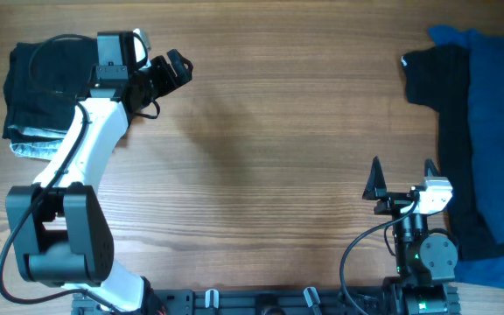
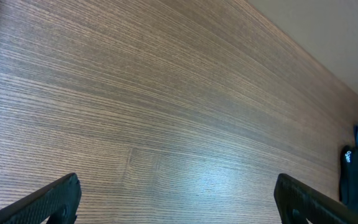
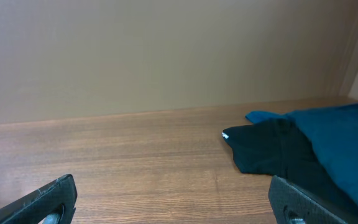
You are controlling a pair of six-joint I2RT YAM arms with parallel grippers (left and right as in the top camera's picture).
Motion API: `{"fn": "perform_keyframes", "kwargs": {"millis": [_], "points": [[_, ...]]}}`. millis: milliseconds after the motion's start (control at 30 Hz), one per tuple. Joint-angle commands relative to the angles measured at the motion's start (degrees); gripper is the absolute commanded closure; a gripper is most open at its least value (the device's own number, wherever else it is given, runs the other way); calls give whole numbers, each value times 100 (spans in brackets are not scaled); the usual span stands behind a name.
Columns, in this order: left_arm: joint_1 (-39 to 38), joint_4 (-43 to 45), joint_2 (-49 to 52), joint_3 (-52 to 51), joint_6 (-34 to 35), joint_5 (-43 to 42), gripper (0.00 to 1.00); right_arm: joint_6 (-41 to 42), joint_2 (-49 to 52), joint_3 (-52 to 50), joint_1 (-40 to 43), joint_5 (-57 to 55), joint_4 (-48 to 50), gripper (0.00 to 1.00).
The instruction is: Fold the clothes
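Two black garments at opposite ends of the table, one folded and one loose

A plain matte black soft fabric garment (image 1: 42, 83) lies in the upper left of the overhead frame, folded into a compact, roughly rectangular stack, flat on the wood. A second plain black fabric garment (image 1: 449, 114) runs down the right side from upper right toward lower right. It is loose and unfolded, with only its left part showing from under a bright blue cloth (image 1: 497, 131). A small white mark (image 3: 225, 135) sits at its upper-left corner.
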State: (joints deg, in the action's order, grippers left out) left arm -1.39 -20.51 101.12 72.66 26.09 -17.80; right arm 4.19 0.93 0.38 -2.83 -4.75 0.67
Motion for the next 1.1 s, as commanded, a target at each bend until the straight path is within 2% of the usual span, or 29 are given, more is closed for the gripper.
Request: {"fn": "perform_keyframes", "kwargs": {"millis": [0, 133, 233, 467, 500, 633, 733, 867, 933, 1067], "points": [[15, 15, -61, 33, 31, 57, 0, -81, -70, -9, 28, 26, 15, 1], [0, -122, -181, 31, 28, 61, 0, -81, -68, -9, 28, 26, 15, 1], [-39, -782, -1029, 31, 31, 57, 0, -81, -68, -9, 28, 28, 15, 0], [-33, -1421, -4435, 31, -55, 140, 0, -81, -68, -9, 28, 26, 15, 0], [-33, -1469, -5158, 31, -57, 203, 0, -81, -68, -9, 28, 26, 15, 1], [-33, -2492, -6802, -50, -52, 227, 0, -81, -68, -9, 28, 26, 15, 1], [-24, -3040, -7969, -671, -52, 227, 0, -81, -68, -9, 28, 26, 15, 1], [111, -2994, -9147, -2162, -50, 229, 0, -81, -68, -9, 28, 26, 15, 0], [245, -2457, -9584, -3185, -50, 229, 0, -81, -68, -9, 28, 26, 15, 0], [404, -103, -9932, -5031, -52, 254, 0, -81, -68, -9, 28, 28, 15, 0]]}}
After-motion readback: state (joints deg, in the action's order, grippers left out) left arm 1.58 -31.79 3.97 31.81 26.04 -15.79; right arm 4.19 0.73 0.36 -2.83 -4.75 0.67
